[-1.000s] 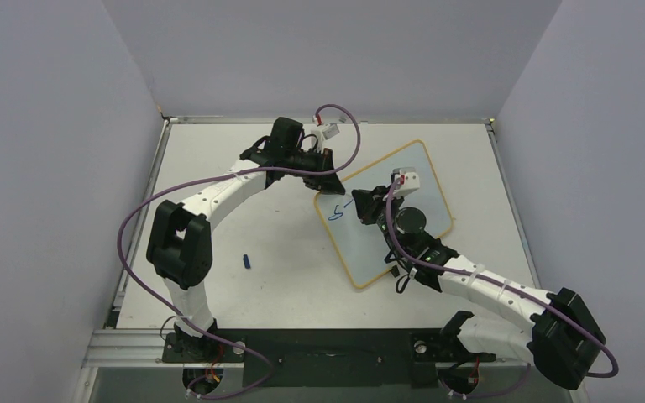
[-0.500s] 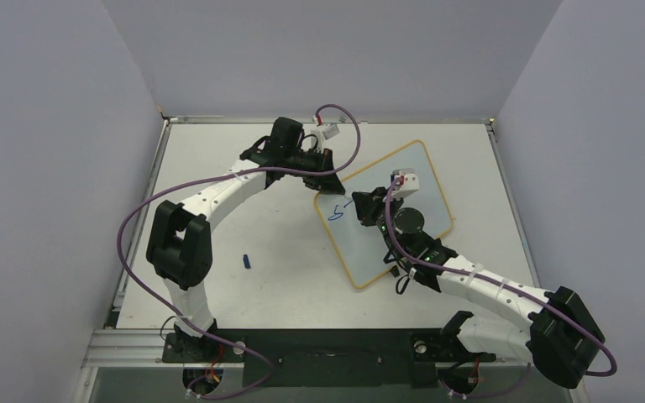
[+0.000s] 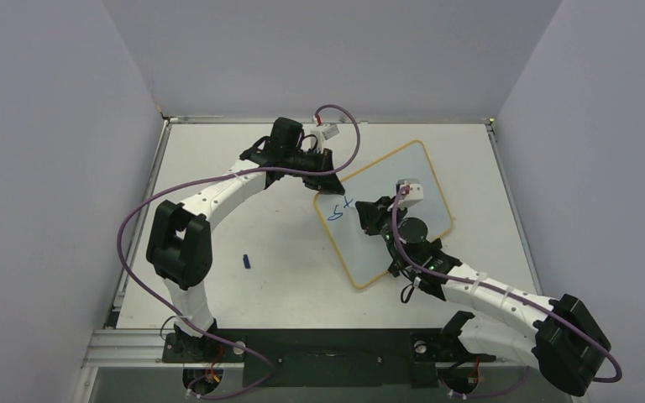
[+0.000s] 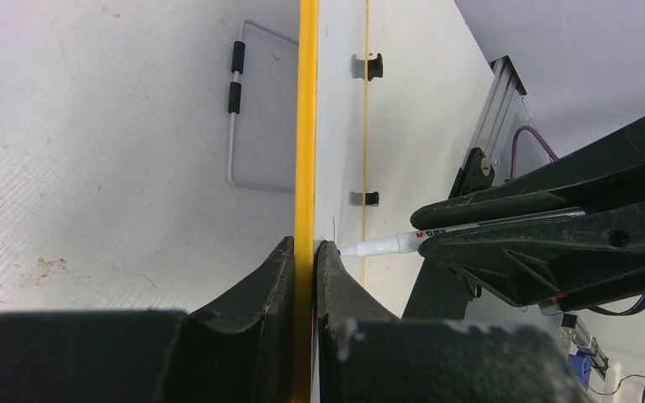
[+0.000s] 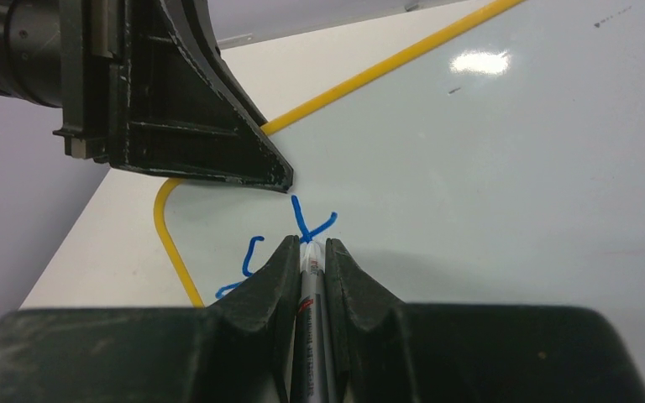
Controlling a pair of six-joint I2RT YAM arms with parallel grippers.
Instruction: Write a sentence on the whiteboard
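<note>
The whiteboard (image 3: 407, 172), white with a thin yellow frame, lies at an angle on the table's right half. My left gripper (image 3: 326, 181) is shut on the yellow frame at the board's left corner (image 4: 306, 252). The sentence (image 3: 338, 211) is two blue marks near that corner: an "s" shape and a crossed stroke (image 5: 302, 220). My right gripper (image 5: 310, 245) is shut on a white marker (image 5: 309, 336). The marker's tip touches the board at the foot of the crossed stroke. In the left wrist view the marker (image 4: 386, 245) points at the board face (image 4: 340, 126) close to my left fingers.
A small blue marker cap (image 3: 248, 261) lies on the table left of the board. A grey wire loop with black sleeves (image 4: 235, 126) shows beyond the board's edge, and two black feet (image 4: 369, 65) sit on its far edge. Pale walls enclose the table on three sides.
The right gripper has drawn back a little toward the near side, and a second blue stroke now crosses the short mark beside the "s". The left arm has not moved.
</note>
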